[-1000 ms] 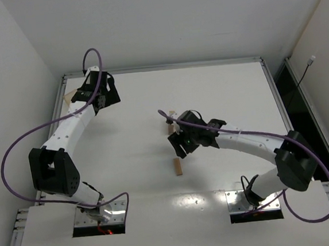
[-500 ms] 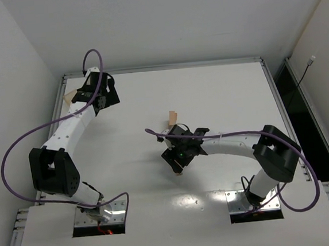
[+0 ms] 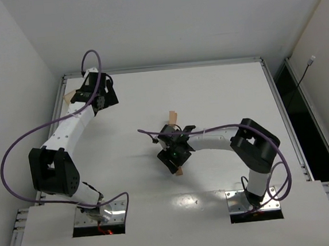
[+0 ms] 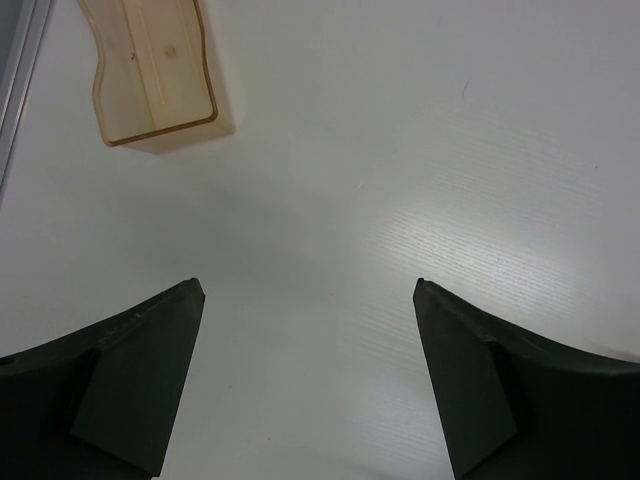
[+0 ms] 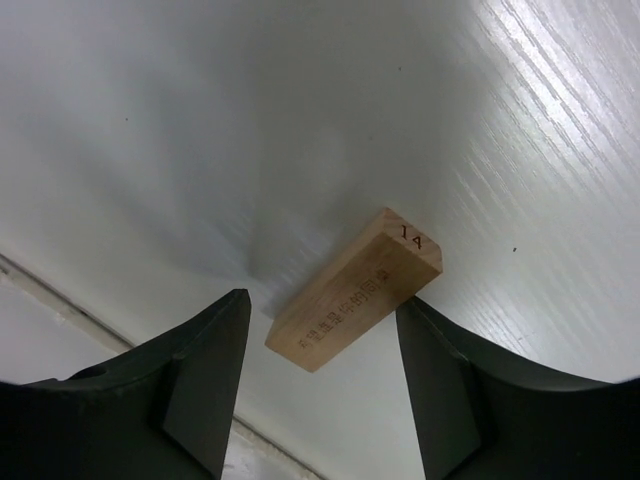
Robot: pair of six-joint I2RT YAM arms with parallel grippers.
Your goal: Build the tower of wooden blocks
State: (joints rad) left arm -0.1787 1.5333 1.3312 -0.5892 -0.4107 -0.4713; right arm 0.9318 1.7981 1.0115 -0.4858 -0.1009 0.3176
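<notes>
Right claw (image 5: 320, 335) stands half open, low over a wood block (image 5: 355, 290) that lies flat near the middle of the bench (image 5: 150, 120), slanted between the jaws and stamped 14 on its end. Just toward the far edge stands the tower (image 3: 174, 117). Left claw (image 4: 309, 300) gapes wide by the far-left corner, near a translucent amber box (image 4: 155, 65).

place: robot lab test cell, pretty sure | clues: plain white walls (image 3: 144, 21), metal-rimmed white table (image 3: 225, 89), bolted base plates (image 3: 119, 209) along frame bottom
</notes>
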